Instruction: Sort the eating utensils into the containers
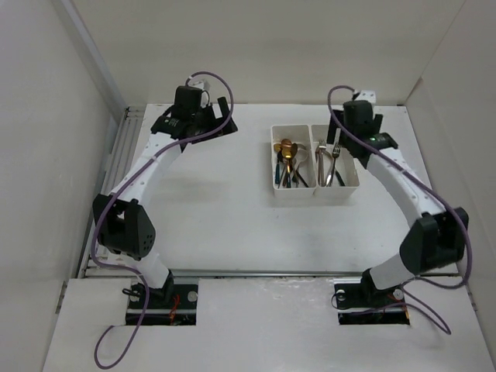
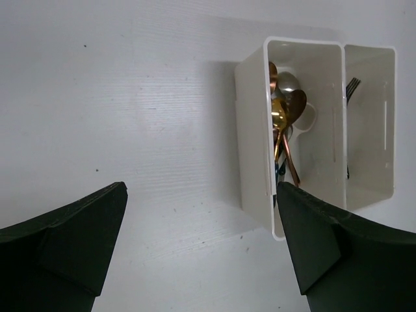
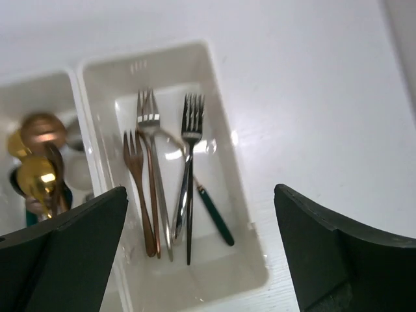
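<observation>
The right claw hung wide open and empty over the forks in their bin, and would best lift straight up; the left claw gaped empty too.

The left arm and the right arm are wearing white shells with chunky black joints. Each is trailing a thin purple cable. A tiny green light is glowing. The jaws are looking like dark wedges.

White table, plain white enclosure walls on 3 sides, even soft light.
</observation>
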